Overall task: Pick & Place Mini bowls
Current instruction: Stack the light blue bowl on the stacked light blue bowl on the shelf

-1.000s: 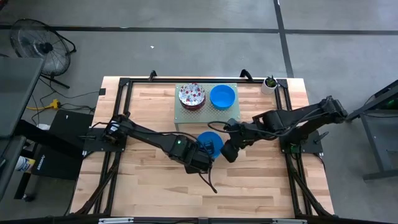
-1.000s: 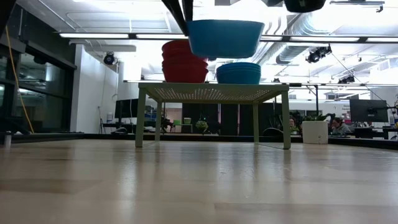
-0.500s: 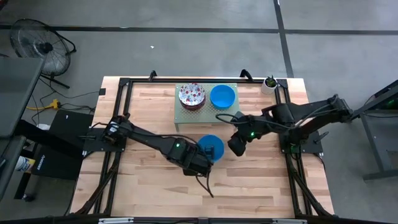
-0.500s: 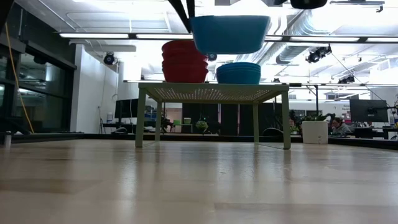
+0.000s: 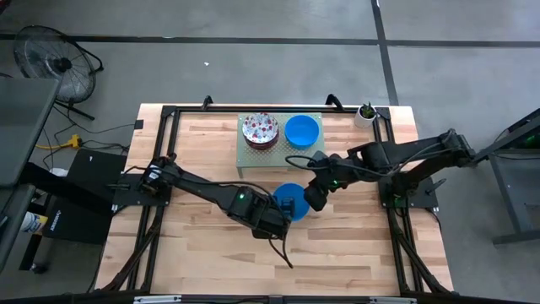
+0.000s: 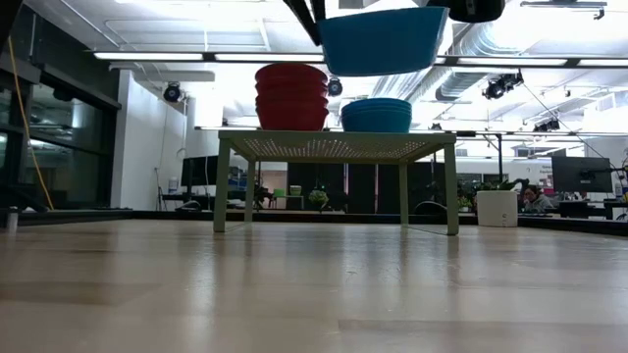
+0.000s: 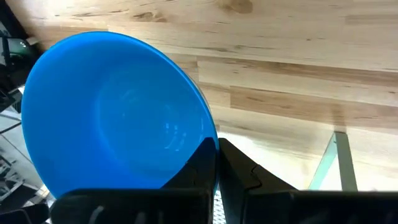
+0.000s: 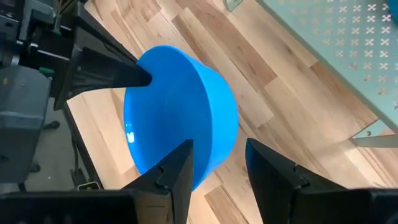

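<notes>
We hold one blue bowl (image 5: 291, 201) in mid-air before the green stand (image 5: 245, 160), our left gripper (image 7: 216, 163) pinched on its rim, our right gripper (image 8: 217, 165) spread at its far edge. Two stacks of mini bowls (image 5: 261, 129) sit on the stand, so placing this one remains.

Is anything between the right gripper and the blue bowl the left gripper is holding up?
Nothing visible. The right gripper is open, its fingers straddling the rim of the blue bowl. The left gripper is shut on the opposite rim, above the table.
</notes>
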Robot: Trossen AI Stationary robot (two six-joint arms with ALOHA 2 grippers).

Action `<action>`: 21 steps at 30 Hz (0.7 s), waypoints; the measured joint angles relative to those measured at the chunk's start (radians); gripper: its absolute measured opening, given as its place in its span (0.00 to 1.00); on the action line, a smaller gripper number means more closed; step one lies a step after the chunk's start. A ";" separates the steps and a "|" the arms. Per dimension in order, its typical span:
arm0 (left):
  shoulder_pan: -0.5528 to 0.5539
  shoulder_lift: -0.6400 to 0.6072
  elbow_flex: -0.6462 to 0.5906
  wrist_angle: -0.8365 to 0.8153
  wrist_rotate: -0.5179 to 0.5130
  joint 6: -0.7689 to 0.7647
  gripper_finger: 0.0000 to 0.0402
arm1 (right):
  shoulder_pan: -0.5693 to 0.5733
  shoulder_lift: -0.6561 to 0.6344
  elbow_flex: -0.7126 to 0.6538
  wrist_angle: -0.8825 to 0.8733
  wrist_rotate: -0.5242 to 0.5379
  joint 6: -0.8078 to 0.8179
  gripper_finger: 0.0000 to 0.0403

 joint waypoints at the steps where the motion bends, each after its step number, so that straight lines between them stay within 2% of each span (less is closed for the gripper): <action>1: 0.000 0.000 0.000 0.001 0.000 0.001 0.00 | 0.000 0.000 0.000 0.000 0.000 -0.008 0.33; 10: 0.000 0.000 0.000 0.047 -0.010 0.057 0.00 | 0.000 0.028 0.000 -0.016 -0.034 -0.059 0.33; 21: 0.000 0.001 0.000 0.068 -0.011 0.060 0.00 | 0.000 0.079 0.000 -0.049 -0.029 -0.042 0.32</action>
